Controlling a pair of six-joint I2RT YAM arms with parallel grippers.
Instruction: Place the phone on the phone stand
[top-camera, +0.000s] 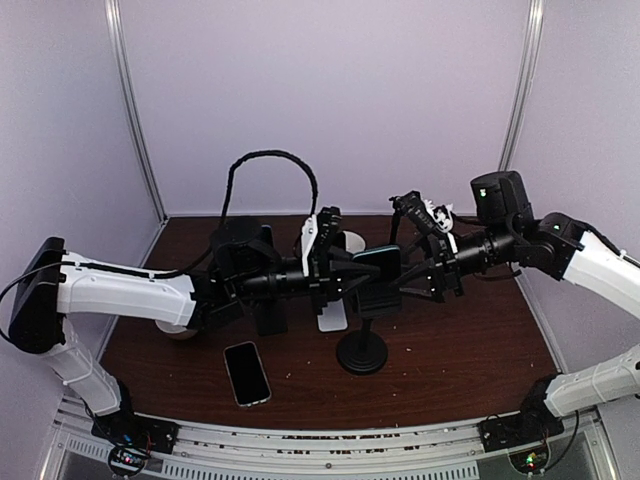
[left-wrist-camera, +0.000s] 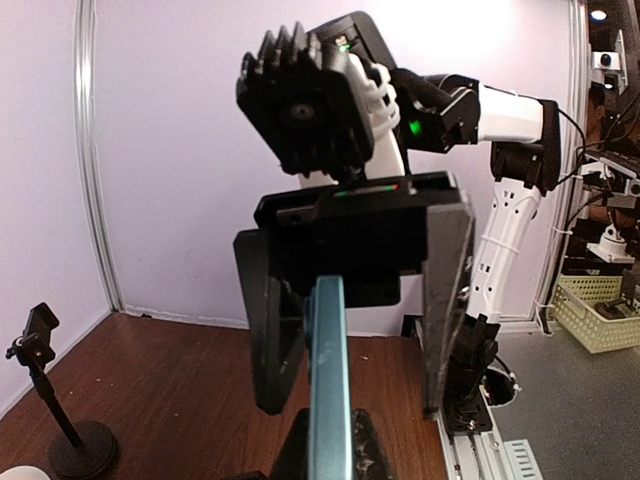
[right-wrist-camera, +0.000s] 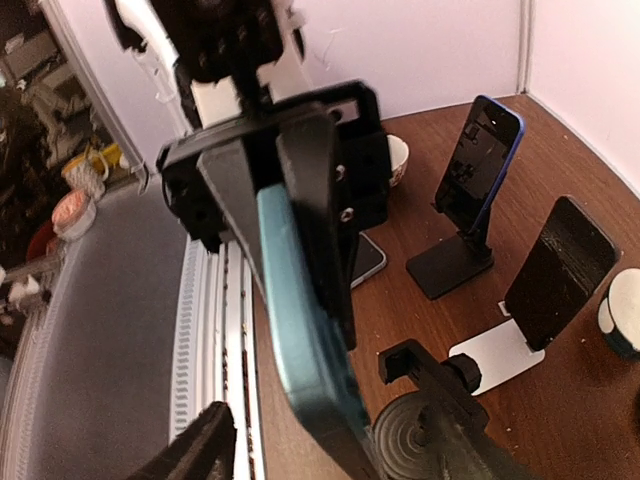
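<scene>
**Above a brown table, a teal phone between 2 grippers**

Pale lilac walls (top-camera: 330, 100) with metal corner posts box in a dark brown, wood-grained table (top-camera: 460, 350). Over its middle, the left gripper (top-camera: 352, 268) is clenched on the teal phone (top-camera: 378, 260), a thin slab with rounded edges held in the air clear of the table. The right gripper (top-camera: 408, 280) faces it from the opposite side. Its 2 matte black fingers (left-wrist-camera: 445, 300) are spread, 1 on each side of the phone. A gap shows beside at least 1 of them, so it grasps nothing.

Just below the phone is the phone stand (top-camera: 362, 352), with a black ribbed round base, a thin post and a small clamp; the phone is not resting on it. A dark phone (top-camera: 246, 372) lies flat near the front edge. Further back, a blue-edged phone (right-wrist-camera: 480, 170) leans on an angular black stand (right-wrist-camera: 450, 265).
</scene>
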